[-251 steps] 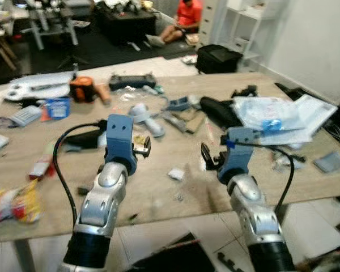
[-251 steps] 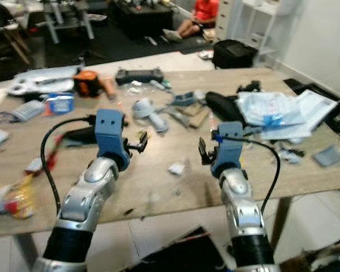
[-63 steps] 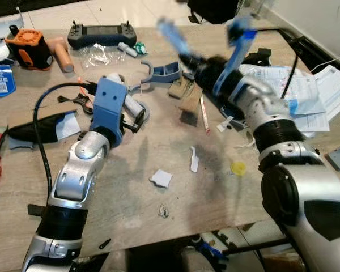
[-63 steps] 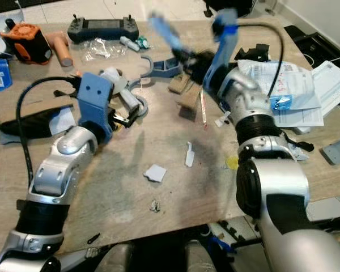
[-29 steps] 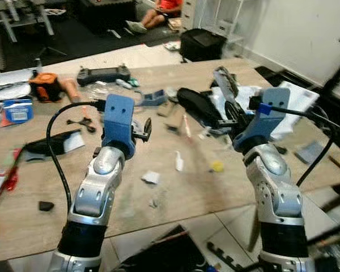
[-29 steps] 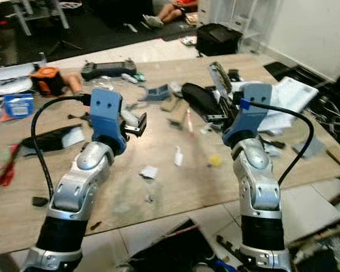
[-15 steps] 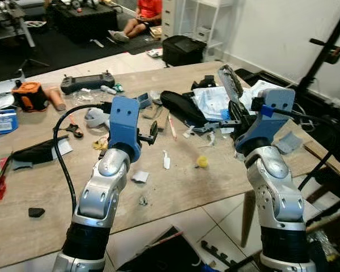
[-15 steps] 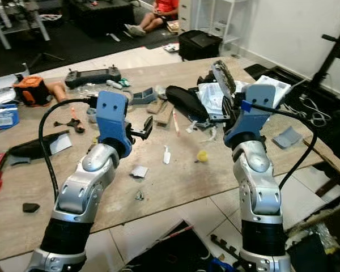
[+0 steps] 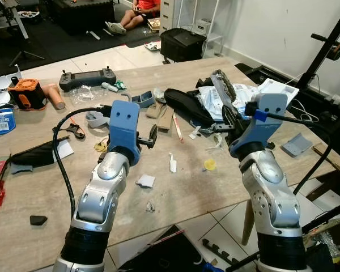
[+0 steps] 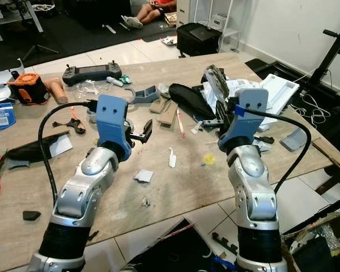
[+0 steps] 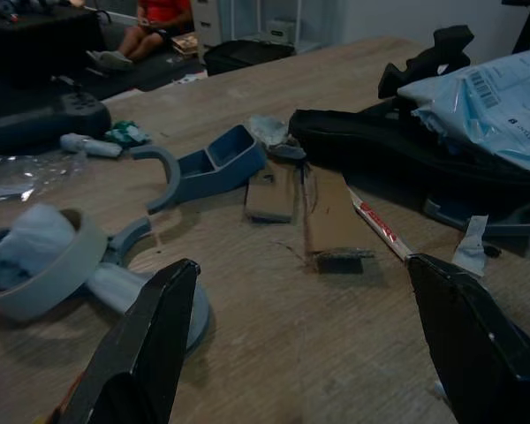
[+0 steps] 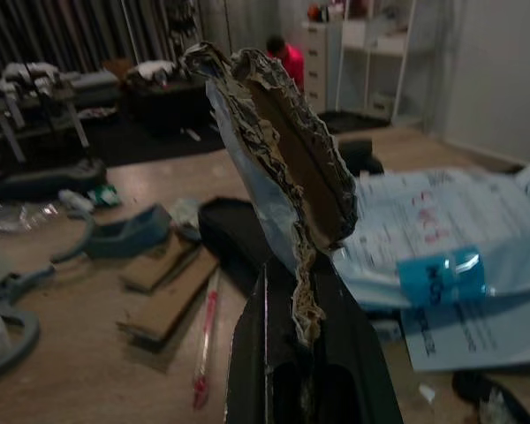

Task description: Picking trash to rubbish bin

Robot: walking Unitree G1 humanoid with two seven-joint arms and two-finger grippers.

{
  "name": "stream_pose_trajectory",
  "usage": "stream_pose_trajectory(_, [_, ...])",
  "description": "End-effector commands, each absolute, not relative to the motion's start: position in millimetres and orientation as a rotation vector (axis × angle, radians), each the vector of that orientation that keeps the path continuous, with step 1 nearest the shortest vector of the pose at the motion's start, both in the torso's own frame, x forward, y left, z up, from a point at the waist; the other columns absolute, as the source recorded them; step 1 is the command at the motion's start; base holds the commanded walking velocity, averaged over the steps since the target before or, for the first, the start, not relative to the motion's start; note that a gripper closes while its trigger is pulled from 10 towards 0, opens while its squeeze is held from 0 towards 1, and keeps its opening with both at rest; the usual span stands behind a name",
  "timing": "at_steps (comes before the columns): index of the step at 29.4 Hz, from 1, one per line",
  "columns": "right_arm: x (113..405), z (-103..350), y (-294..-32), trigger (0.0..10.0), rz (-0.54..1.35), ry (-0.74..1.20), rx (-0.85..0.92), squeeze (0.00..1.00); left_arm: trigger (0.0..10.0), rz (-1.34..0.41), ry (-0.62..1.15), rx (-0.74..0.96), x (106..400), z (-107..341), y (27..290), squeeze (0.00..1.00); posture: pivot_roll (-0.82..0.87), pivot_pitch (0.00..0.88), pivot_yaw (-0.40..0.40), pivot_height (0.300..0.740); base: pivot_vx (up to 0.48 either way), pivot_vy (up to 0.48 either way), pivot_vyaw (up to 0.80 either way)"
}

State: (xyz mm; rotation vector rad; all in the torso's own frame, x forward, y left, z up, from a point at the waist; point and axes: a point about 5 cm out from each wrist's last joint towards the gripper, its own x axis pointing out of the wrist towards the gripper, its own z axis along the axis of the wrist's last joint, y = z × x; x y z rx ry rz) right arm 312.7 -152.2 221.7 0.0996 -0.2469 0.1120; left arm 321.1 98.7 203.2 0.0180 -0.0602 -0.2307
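Both silver arms are bent up over the wooden worktop. The right gripper has its fingers clamped on the bottom edge of a torn cardboard scrap, holding it upright above the clutter; the scrap is ragged, with corrugated brown layers showing along the tear. The left gripper hovers with its fingers spread wide, holding nothing. On the worktop between the arms lie a crumpled white paper bit and a small yellow cap.
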Motion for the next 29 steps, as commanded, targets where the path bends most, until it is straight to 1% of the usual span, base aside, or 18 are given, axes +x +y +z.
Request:
stream_pose_trajectory(1, [310.0, 221.8, -150.4, 10.0, 0.114, -0.243, 0.108, 0.0, 10.0, -0.241, -0.04, -0.002, 320.1, 200.3, 95.6, 0.0, 0.01, 0.115, -0.009, 0.74, 0.0, 0.0, 0.0])
stream_pose_trajectory(15, [306.9, 216.4, -150.3, 10.0, 0.096, -0.22, 0.118, 0.0, 10.0, -0.254, -0.029, -0.007, 319.2, 199.7, 94.2, 0.0, 0.01, 0.137, 0.002, 0.74, 0.0, 0.0, 0.0])
stream_pose_trajectory(29, [303.8, 214.1, -149.1, 10.0, 0.091, -0.21, 0.123, 0.0, 10.0, -0.275, -0.022, -0.007, 320.3, 199.8, 91.0, 0.0, 0.0, 0.144, 0.014, 0.74, -0.368, 0.0, 0.0])
